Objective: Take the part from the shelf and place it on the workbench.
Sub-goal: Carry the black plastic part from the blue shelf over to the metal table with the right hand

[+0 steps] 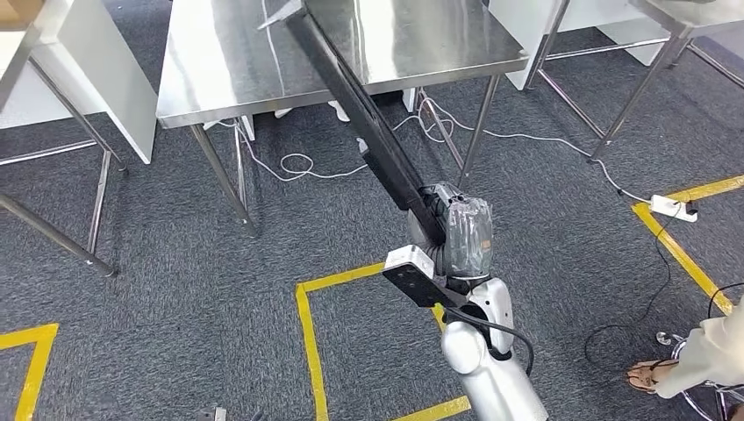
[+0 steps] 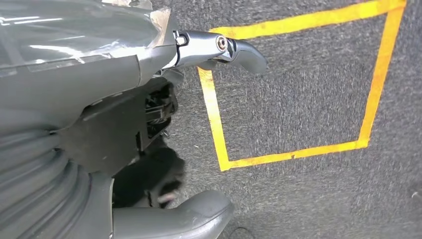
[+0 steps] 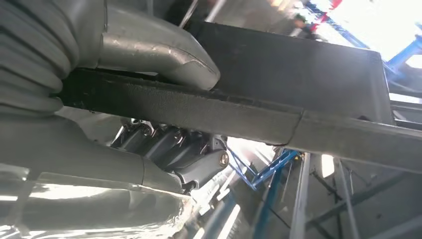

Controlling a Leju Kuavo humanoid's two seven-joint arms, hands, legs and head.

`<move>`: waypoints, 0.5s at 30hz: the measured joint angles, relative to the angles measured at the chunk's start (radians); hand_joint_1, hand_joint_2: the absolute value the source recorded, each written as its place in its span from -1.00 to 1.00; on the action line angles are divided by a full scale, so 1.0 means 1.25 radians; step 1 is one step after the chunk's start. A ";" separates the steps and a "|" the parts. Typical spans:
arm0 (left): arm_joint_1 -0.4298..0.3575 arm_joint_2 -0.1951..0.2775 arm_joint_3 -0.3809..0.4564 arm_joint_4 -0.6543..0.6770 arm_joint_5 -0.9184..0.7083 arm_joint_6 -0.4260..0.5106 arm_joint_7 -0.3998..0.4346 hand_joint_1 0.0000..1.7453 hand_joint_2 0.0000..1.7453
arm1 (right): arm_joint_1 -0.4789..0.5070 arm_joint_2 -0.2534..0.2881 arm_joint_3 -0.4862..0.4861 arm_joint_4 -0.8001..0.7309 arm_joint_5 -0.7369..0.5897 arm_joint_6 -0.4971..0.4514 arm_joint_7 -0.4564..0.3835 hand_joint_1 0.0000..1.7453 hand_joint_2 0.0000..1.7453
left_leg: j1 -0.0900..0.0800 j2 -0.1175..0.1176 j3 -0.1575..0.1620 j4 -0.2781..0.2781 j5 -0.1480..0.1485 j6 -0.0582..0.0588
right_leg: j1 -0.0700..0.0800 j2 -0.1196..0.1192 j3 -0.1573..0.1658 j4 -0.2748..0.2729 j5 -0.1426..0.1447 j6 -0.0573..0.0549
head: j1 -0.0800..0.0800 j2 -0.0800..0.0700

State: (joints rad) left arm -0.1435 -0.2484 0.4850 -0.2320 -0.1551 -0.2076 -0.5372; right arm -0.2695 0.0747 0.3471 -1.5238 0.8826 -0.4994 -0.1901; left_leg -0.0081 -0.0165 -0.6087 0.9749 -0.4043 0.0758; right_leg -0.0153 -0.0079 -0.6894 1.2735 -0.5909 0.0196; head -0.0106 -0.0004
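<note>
Head view: steel workbench (image 1: pixel 228 79) beneath part (image 1: pixel 368 132)

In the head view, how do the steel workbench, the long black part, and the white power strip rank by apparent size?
1. steel workbench
2. long black part, though it is nearer the camera
3. white power strip

Part's far end (image 1: pixel 326 39) above workbench (image 1: pixel 228 70)

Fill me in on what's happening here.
The robot's right hand grips a long black part near one end, thumb on one side and fingers on the other. The part's far end reaches over the steel workbench without resting on it. The left hand hangs over the carpet holding nothing. A person stands at the right.
</note>
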 joint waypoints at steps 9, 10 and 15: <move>0.010 0.004 0.000 0.001 -0.014 -0.002 -0.007 -1.00 1.00 | -0.030 -0.044 -0.024 -0.013 0.113 0.029 0.065 1.00 1.00 | 0.015 -0.021 -0.013 0.049 -0.036 -0.045 | -0.019 0.010 0.071 -0.183 0.092 0.018 | 0.001 0.000; 0.010 0.004 -0.001 0.001 -0.015 -0.001 -0.009 -1.00 1.00 | -0.035 -0.048 -0.027 -0.016 0.122 0.036 0.069 1.00 1.00 | 0.017 -0.015 -0.020 0.064 -0.046 -0.048 | -0.020 0.010 0.073 -0.183 0.092 0.014 | 0.000 0.000; 0.011 0.005 -0.002 0.001 -0.024 0.015 -0.013 -1.00 1.00 | -0.054 -0.079 -0.037 -0.024 0.190 0.057 0.100 1.00 1.00 | 0.019 0.011 -0.127 0.265 -0.120 -0.058 | -0.015 0.004 0.084 -0.184 0.083 0.000 | -0.004 0.000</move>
State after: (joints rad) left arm -0.1297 -0.2425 0.4829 -0.2312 -0.1853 -0.1886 -0.5537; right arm -0.3366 -0.0241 0.3004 -1.5537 1.1200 -0.4285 -0.0656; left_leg 0.0162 -0.0029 -0.7670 1.3062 -0.5543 0.0036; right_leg -0.0337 -0.0023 -0.5847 1.0440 -0.4873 0.0196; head -0.0155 -0.0004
